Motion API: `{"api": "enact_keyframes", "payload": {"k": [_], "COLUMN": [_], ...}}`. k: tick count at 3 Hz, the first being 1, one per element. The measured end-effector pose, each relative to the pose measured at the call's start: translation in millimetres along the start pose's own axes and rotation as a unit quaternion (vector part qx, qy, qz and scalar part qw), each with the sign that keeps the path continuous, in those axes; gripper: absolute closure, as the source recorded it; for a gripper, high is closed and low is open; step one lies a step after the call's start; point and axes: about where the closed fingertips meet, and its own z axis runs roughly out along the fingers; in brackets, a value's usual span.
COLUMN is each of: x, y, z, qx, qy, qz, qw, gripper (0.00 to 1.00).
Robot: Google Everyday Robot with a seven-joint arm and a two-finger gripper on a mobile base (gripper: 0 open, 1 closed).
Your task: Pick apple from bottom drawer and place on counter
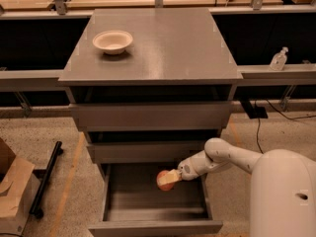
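Observation:
The bottom drawer (148,209) of the grey cabinet is pulled open, its flat grey floor bare. My gripper (170,177) is shut on the small red-orange apple (163,181) and holds it above the drawer's floor, near the right rear part, just under the middle drawer front. My white arm reaches in from the right. The counter (168,43), the cabinet's smooth grey top, lies well above the apple.
A shallow white bowl (112,41) sits on the counter's left rear. The middle drawer (148,151) and top drawer (148,115) stick out slightly above the apple. A clear bottle (278,59) stands on the right ledge. A cardboard box (12,191) sits on the floor at left.

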Motion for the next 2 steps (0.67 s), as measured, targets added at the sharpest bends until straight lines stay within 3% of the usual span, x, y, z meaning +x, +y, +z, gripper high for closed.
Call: {"api": "enact_keyframes", "payload": {"k": [1,2], "x": [17.5,17.6], "y": [19.8,20.0], "z": [-1.0,-0.8], "qx": [-0.037,-0.037], "qy": [0.035,0.036], "qz": [0.000,0.000], "qw": [0.9987,0.9987], "gripper": [1.00,1.00]}}
